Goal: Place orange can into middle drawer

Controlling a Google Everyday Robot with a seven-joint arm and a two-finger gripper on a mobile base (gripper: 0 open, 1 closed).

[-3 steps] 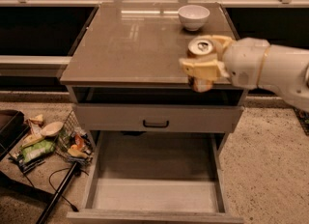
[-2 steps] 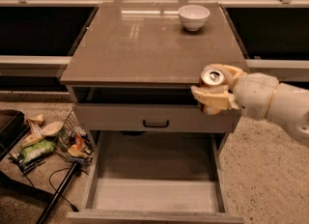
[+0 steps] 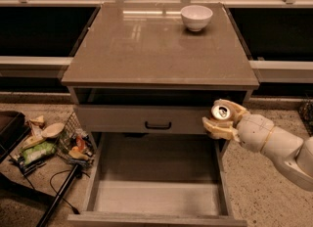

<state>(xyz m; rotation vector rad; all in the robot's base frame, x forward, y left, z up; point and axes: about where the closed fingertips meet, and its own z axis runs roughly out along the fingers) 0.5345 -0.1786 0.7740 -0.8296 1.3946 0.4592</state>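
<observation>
My gripper (image 3: 222,119) is shut on the orange can (image 3: 221,113), with tan fingers (image 3: 218,127) wrapped around its body; the silver top and pull tab face up. The can is held in the air in front of the cabinet's right edge, level with the closed grey drawer front with the black handle (image 3: 157,124). The middle drawer (image 3: 156,197) is pulled out wide open below and to the left, its pale floor bare. The white arm (image 3: 274,145) reaches in from the right.
A white bowl (image 3: 196,17) stands at the back right of the cabinet top (image 3: 146,45). A wire basket of snack packets (image 3: 73,145) and loose items (image 3: 36,145) lie on the floor at the left, with a black pole (image 3: 58,196) beside the drawer.
The gripper carried the can off the cabinet top, moving down and toward the front right; it now hangs beside the closed drawer front, above the open drawer's right side.
</observation>
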